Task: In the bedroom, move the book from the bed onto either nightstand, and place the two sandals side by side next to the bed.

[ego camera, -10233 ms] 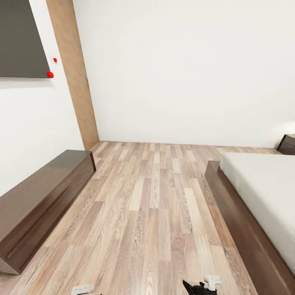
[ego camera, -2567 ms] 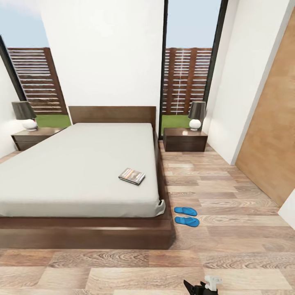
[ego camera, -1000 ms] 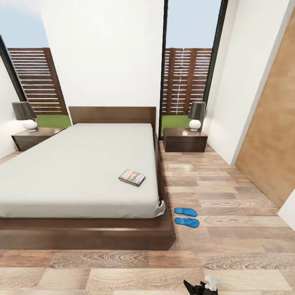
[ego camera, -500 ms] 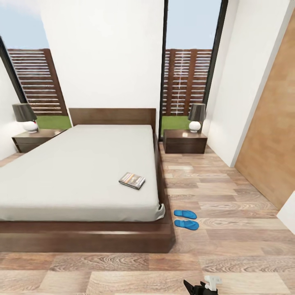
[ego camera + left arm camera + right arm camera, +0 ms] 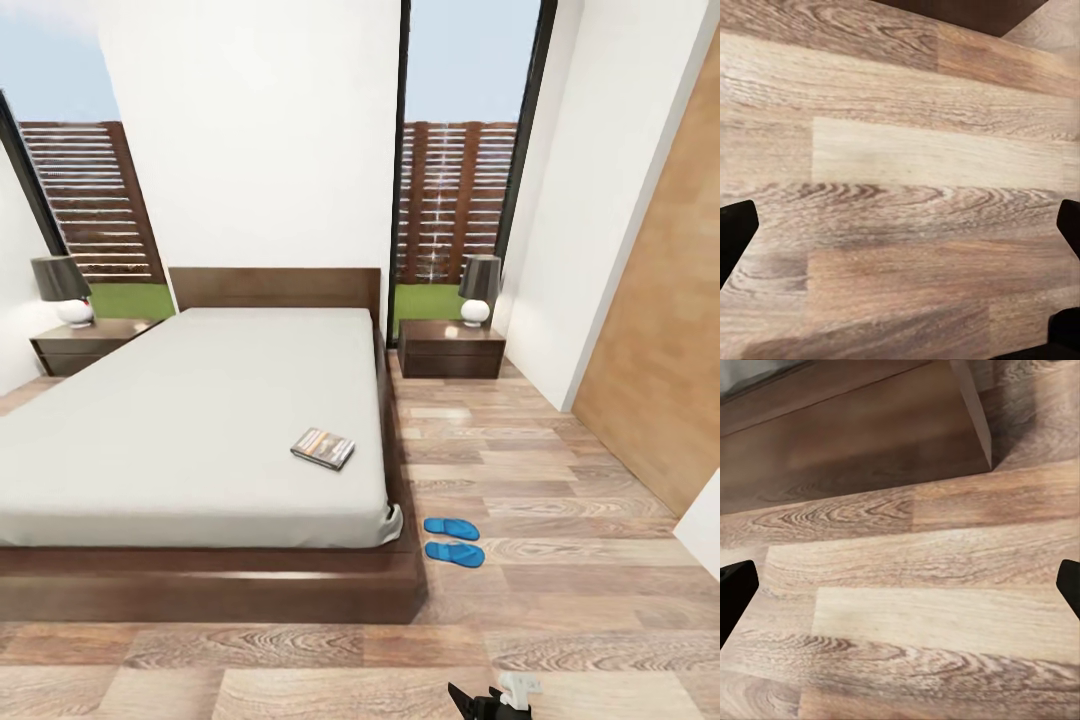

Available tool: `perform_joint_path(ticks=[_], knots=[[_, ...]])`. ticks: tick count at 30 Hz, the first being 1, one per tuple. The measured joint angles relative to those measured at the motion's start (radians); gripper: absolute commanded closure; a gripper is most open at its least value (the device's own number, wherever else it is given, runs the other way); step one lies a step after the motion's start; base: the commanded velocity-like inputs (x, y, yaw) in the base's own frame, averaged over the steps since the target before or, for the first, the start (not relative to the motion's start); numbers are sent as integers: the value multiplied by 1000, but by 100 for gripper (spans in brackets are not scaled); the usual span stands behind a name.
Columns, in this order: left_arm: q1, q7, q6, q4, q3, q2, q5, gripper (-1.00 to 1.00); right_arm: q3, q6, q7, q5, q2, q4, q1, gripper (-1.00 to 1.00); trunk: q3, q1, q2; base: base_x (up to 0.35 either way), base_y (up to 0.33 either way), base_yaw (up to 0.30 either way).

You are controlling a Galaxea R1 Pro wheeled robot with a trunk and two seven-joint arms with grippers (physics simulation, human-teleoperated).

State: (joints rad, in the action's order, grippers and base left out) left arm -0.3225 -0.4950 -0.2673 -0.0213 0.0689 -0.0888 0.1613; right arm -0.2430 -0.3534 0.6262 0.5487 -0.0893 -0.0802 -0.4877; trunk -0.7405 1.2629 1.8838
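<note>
The book [image 5: 323, 448] lies flat on the light-grey bed [image 5: 190, 420], near its right edge toward the foot. The two blue sandals [image 5: 451, 528] [image 5: 455, 553] lie close together on the wood floor, just right of the bed's front corner. One nightstand [image 5: 452, 350] stands right of the headboard, the other [image 5: 85, 342] left of it; each carries a lamp. My left gripper [image 5: 900, 232] and right gripper [image 5: 900, 585] hang open over bare floor planks, well short of the bed. The right wrist view catches the bed frame's corner [image 5: 870, 435].
A brown wooden panel [image 5: 660, 330] lines the right wall. Tall windows [image 5: 455, 200] flank the headboard. An open strip of floor [image 5: 520, 460] runs between the bed and the right wall up to the right nightstand. A bit of my right arm [image 5: 495, 700] shows at the head view's lower edge.
The whole head view has shifted a little downward, so the camera moved. Book, sandals and bed keep their places relative to one another. Both grippers remain open.
</note>
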Motion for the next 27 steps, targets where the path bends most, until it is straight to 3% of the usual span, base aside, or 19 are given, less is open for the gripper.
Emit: perform_joint_path(ticks=[27], knots=[[0,0,0,1,0,0,0,-100,0,0,1,0,0,0,0,-100,85,-104,-189,0,0,0]])
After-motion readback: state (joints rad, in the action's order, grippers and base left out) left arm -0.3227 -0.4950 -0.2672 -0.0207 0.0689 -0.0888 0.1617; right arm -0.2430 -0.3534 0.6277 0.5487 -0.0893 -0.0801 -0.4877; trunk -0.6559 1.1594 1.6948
